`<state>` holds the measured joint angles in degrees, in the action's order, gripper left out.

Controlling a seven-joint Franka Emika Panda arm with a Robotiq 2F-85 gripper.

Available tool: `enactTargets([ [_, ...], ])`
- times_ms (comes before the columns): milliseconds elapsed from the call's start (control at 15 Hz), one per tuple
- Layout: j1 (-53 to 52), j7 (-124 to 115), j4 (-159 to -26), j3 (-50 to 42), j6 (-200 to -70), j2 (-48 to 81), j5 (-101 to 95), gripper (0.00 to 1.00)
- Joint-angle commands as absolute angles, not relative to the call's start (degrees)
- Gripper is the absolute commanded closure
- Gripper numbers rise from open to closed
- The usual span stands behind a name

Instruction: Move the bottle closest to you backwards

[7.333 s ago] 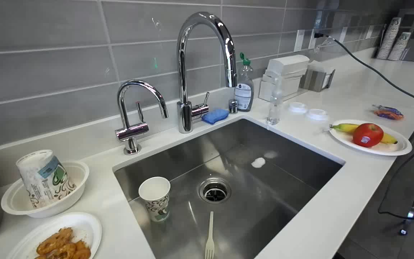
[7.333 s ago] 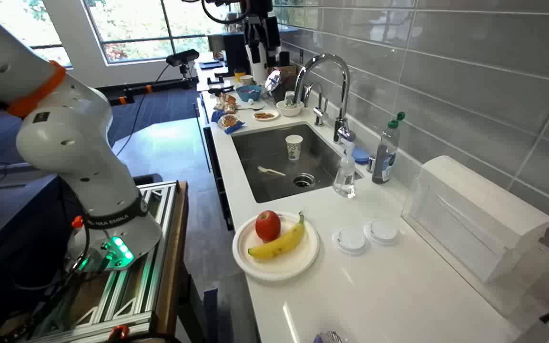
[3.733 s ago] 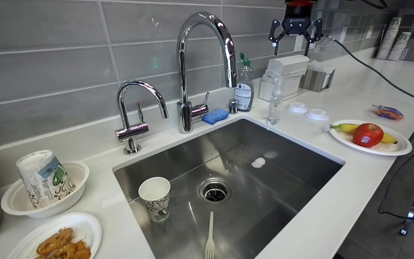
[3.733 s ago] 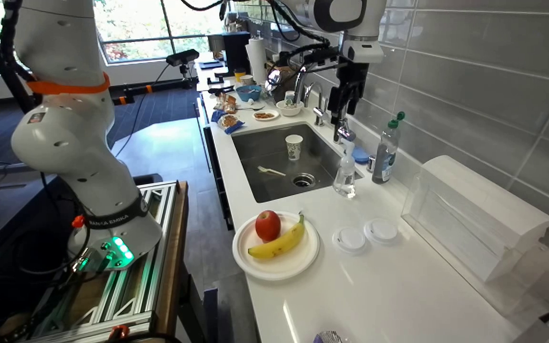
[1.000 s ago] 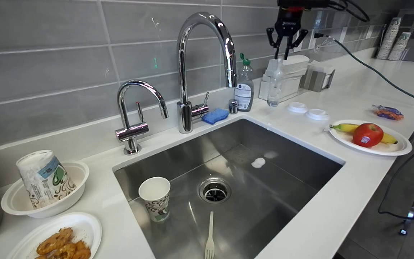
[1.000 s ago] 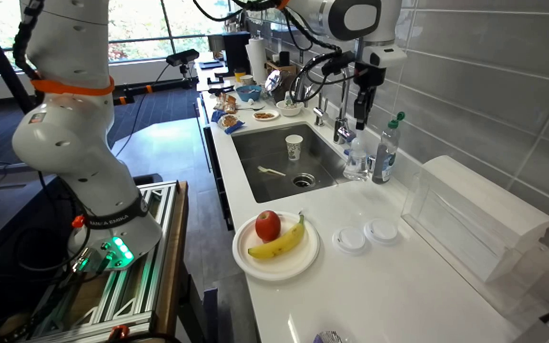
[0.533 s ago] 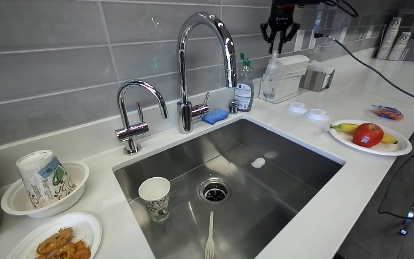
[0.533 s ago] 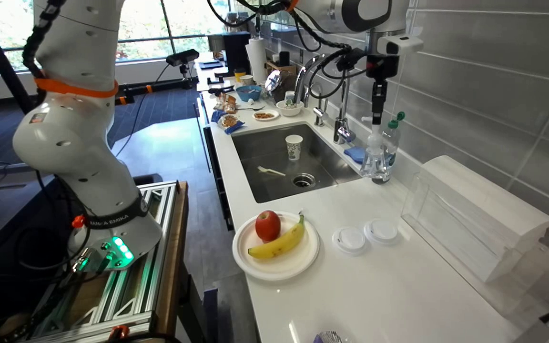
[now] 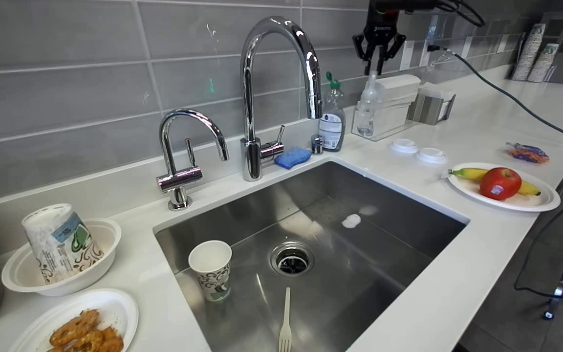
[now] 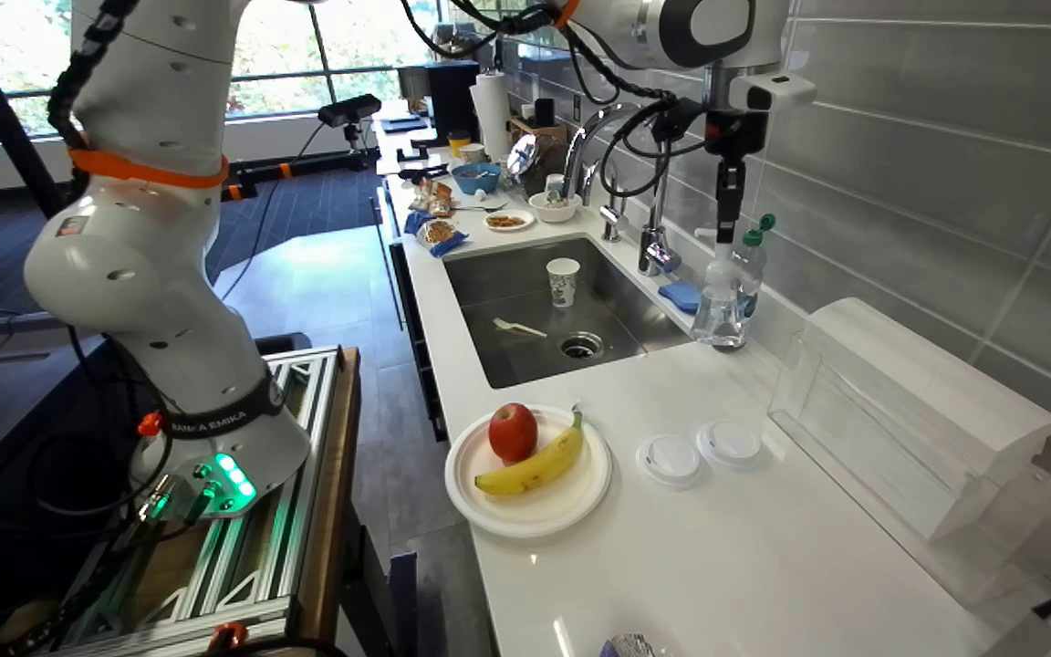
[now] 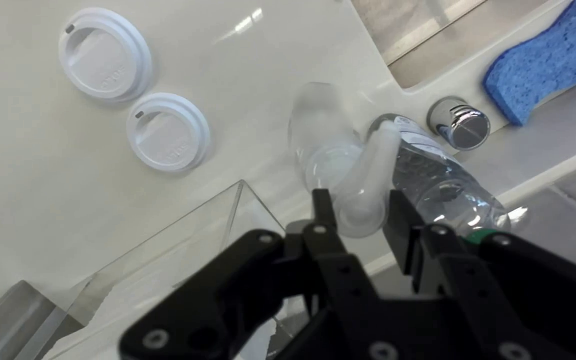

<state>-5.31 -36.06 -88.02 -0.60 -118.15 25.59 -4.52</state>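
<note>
End effector (image 9: 373, 73) pinching the clear bottle (image 9: 366, 115) by its top. Bottle roughly upright, just beside the dish soap (image 9: 332, 128), on the side toward the paper towels (image 9: 401, 87). Its base is off the surface (image 9: 479, 137).

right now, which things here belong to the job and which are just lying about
For the job:
clear bottle
gripper, at its top

Just lying about:
green-topped bottle
blue sponge
lids
plate with apple and banana
fork
</note>
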Motion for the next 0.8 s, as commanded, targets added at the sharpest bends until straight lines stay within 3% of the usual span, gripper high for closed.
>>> enactTargets([
  [0,-4.8,-29.3,-85.7,-0.4,-117.9,27.1,-2.7,0.92],
  [733,-3.8,-15.0,-77.3,0.0,-116.1,33.6,-0.8,0.92],
])
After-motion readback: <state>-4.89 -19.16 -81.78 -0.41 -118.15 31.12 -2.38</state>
